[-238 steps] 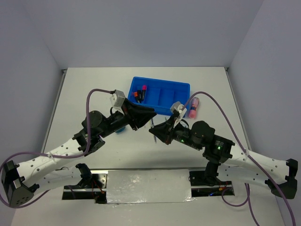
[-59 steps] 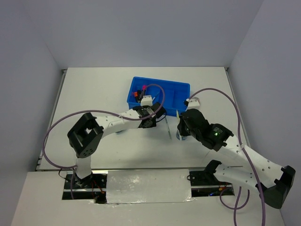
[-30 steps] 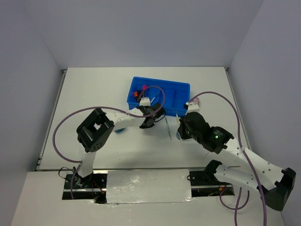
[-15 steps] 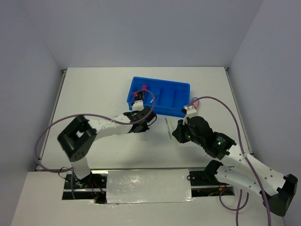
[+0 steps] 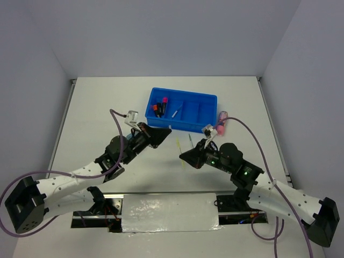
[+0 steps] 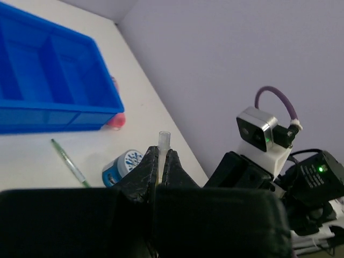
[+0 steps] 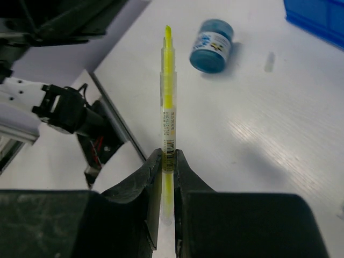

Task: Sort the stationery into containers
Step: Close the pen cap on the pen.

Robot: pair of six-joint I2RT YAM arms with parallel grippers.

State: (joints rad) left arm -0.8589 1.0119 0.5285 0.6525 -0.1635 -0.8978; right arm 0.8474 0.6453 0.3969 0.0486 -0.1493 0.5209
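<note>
Yellow and slim, the pen (image 7: 168, 102) stands upright between the fingers of the right gripper (image 7: 168, 157), which are clenched on its lower barrel, tip pointing away from the wrist camera and well off the table (image 5: 107, 102). Half a second ago this gripper already had the yellow pen in its grasp, while the thin green pen lies where it did, untouched. The left gripper (image 6: 159, 157) has come up toward the front wall of the blue tray (image 5: 183, 127), and it is pressed shut on a thin pale pen (image 6: 163, 141), of which only the clear end shows above the fingers (too little to say more about it). So both arms now carry a pen at once, and neither is over the tray yet. In the tray, the highlighters (image 5: 159, 106) lie in the leftmost compartment and a pale pen (image 5: 174, 113) in the one next to it — a pen that was not there eight seconds ago, so that compartment looks like the pens' place. By my reading the pick-up is finished and the carry comes next. Outside the tray remain the green pen, a blue-white roll (image 7: 212, 45) and the pink tube (image 5: 220, 123) just off the tray's right corner.
</note>
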